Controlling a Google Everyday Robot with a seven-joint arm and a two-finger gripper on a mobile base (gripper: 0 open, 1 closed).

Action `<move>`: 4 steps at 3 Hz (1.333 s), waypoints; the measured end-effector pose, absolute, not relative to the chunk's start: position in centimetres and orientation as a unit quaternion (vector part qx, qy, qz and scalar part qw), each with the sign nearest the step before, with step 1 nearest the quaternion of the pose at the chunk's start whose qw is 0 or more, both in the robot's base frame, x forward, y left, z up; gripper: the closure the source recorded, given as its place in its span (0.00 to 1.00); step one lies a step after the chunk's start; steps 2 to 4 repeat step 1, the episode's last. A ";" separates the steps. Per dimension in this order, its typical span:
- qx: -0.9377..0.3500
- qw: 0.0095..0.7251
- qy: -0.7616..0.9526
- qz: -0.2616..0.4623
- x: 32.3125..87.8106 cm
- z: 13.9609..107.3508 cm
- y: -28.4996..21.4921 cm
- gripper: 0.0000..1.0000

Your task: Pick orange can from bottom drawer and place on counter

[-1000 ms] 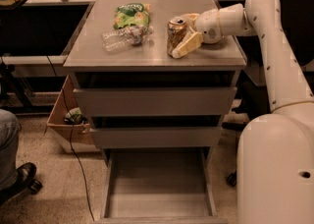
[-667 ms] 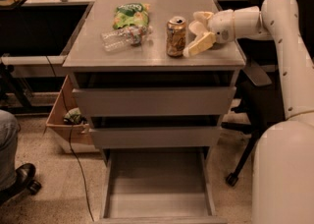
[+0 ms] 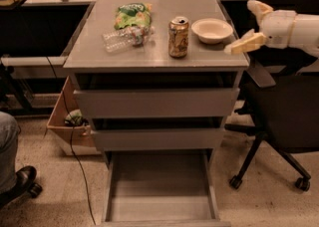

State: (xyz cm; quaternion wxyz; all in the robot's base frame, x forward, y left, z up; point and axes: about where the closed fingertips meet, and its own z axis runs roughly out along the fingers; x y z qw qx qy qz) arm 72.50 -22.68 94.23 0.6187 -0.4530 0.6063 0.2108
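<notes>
A grey cabinet with three drawers. The can (image 3: 178, 37) stands upright on the worktop (image 3: 89, 56), near its middle, between a crushed bottle (image 3: 122, 39) and a white bowl (image 3: 212, 30). The bottom drawer (image 3: 159, 187) is pulled out and holds nothing. The end effector (image 3: 241, 27) hangs off the worktop's right edge, just beside the bowl, with its fingers apart and gripping nothing.

The can looks placed, so the step is the retreat. It is best to draw the arm away to the right with the fingers spread, clear of the bowl and well apart from the can.

A moment ago the end effector was just beside the can, hiding the bowl. Now it is past the edge and the bowl shows.
</notes>
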 end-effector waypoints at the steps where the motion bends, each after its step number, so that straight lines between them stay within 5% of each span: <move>1: -0.433 0.635 0.612 0.189 70.9 94.3 -26.4 0.00; 4: -0.433 0.635 0.612 0.189 70.9 94.3 -26.4 0.00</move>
